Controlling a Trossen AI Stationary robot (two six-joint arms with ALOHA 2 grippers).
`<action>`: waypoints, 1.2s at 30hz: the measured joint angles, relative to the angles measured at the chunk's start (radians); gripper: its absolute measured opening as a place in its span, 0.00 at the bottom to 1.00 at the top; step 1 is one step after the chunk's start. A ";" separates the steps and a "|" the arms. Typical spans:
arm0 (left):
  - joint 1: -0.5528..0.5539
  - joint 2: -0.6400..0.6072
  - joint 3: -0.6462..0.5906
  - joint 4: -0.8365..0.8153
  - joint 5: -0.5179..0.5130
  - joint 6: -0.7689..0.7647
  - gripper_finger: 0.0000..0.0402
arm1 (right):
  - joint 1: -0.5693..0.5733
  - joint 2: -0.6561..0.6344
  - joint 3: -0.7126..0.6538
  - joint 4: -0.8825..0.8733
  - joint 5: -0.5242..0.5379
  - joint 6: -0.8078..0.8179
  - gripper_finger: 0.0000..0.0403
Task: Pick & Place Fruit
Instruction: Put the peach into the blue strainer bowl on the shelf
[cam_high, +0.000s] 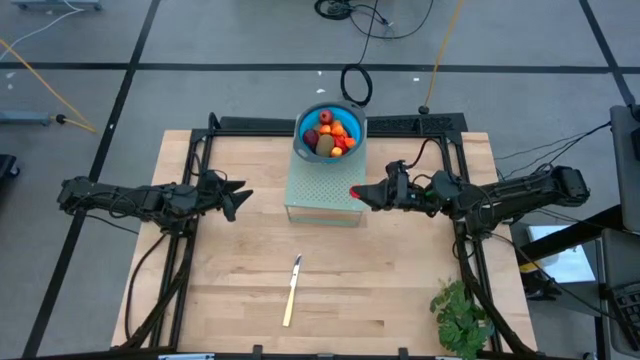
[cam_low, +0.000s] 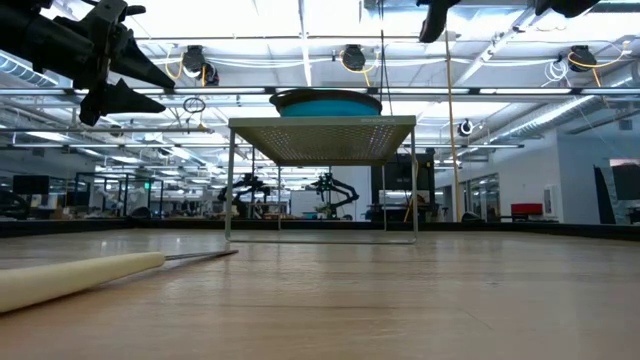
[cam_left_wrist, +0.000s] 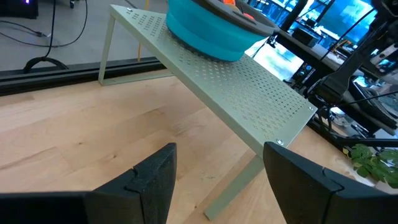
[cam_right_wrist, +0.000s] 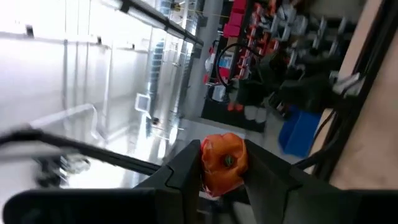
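right end effector pinching orange fruit piece beside rack; shallow grip, could slip before bowl. left end effector wide, idle.

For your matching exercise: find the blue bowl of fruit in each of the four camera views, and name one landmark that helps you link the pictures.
High view: the blue bowl sits top centre, on the back of the perforated green rack.
Low view: only its rim and underside show, on the rack top, centre.
Left wrist view: its blue side is at the top, on the rack.
Right wrist view: not in it.
Shared landmark: the rack.
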 joint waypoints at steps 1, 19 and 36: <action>0.000 0.000 0.000 0.000 0.000 0.000 0.60 | 0.000 0.000 0.000 0.000 0.000 -0.044 0.25; 0.000 0.000 0.000 0.000 -0.002 0.113 0.60 | -0.133 0.000 0.000 0.000 0.000 -1.074 0.25; 0.000 0.000 0.000 0.000 -0.004 0.161 0.60 | -0.443 0.007 0.105 -0.258 -0.030 -1.430 0.25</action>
